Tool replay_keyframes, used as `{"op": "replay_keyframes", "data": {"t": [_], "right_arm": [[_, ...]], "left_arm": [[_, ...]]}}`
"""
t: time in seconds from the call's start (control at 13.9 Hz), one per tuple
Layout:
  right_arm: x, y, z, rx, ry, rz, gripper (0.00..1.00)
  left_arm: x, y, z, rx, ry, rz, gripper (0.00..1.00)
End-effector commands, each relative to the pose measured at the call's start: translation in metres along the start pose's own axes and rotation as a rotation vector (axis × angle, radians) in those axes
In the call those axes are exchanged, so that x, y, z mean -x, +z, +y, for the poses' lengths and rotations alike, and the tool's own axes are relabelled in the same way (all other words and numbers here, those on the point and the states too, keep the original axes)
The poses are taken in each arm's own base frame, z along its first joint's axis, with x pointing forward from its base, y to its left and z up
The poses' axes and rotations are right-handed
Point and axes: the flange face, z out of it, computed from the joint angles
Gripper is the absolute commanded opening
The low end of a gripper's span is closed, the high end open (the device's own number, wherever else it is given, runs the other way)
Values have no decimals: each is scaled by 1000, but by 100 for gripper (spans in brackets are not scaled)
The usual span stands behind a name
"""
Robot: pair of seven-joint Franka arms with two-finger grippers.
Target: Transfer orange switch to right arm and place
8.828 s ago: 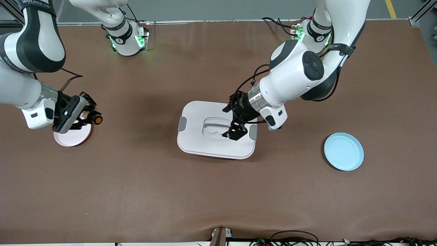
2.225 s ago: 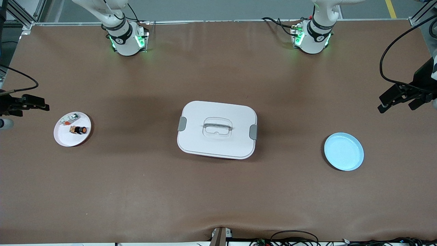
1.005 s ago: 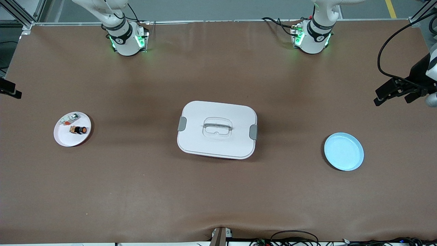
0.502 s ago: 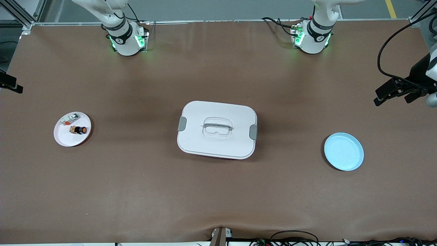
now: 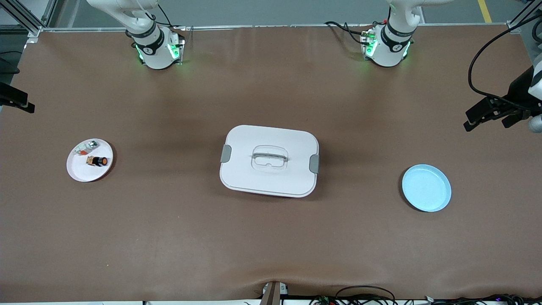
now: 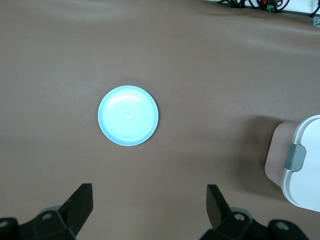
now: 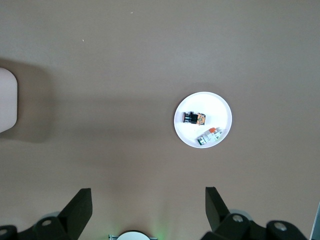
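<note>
Both claws, left claw (image 6: pixel 147 210) and right claw (image 7: pixel 145 210), hang wide apart and empty, high over the desk (image 5: pixel 271 237). Orange switch (image 5: pixel 100 161) lies on the white plate (image 5: pixel 80 171), so I think nothing more needs doing.

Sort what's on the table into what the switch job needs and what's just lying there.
Job:
- orange switch, lying on the white plate
- right gripper, open, high above the table
- left gripper, open, up over the table near the blue plate

Lying about:
- white box
- whitish-grey part on the white plate
</note>
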Motion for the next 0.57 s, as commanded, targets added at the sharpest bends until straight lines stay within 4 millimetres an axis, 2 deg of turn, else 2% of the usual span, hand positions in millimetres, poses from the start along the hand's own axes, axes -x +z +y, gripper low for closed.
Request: {"op": "replay_keyframes", "data": {"t": [0.0,0.14,0.36,0.5], "right_arm": [[7,-6,2,-4,20,11,100],[8,-10,5,-7,24,22,100],[25,-30,2,-6,21,54,100],[25,-25,7,-10,28,43,100]], "left_arm": [[-1,-5,1,-3,2,-5,100],[-1,-5,1,-3,2,-5,100],[-1,-5,1,-3,2,-5,100],[-1,-5,0,-3,0,-5,100]]}}
